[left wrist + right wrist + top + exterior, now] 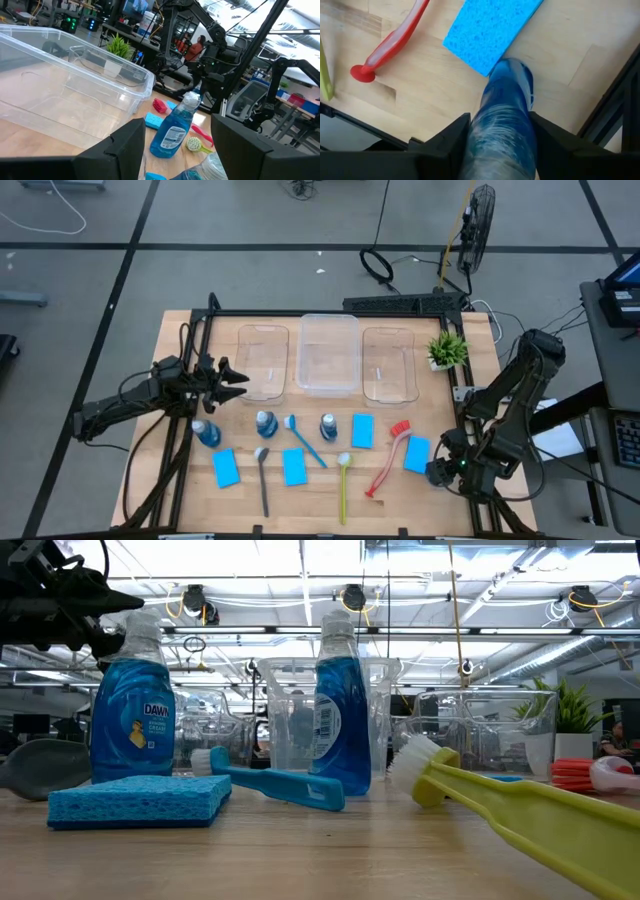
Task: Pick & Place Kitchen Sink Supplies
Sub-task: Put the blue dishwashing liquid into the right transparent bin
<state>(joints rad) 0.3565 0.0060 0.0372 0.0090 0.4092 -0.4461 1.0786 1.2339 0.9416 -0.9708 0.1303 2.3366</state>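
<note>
A: The right gripper (497,145) has its fingers clamped on a blue bottle (502,125), just beside the sponge (490,27) nearest the red brush (390,42); the pick is in hand.

B: The lift comes next; the left gripper (175,145) hangs with fingers apart, empty.

— What is the table (180,340) made of?
— Pale wood, matt, with visible grain.
— And the tubs (328,352)?
— Clear, glossy plastic. The bottles (133,705) are also glossy and see-through, with printed paper labels.
— The sponges (138,801)?
— Rough, porous foam, matt blue.
— The yellow-green brush (520,810)?
— Smooth plastic handle with a slight sheen, white bristles.
</note>
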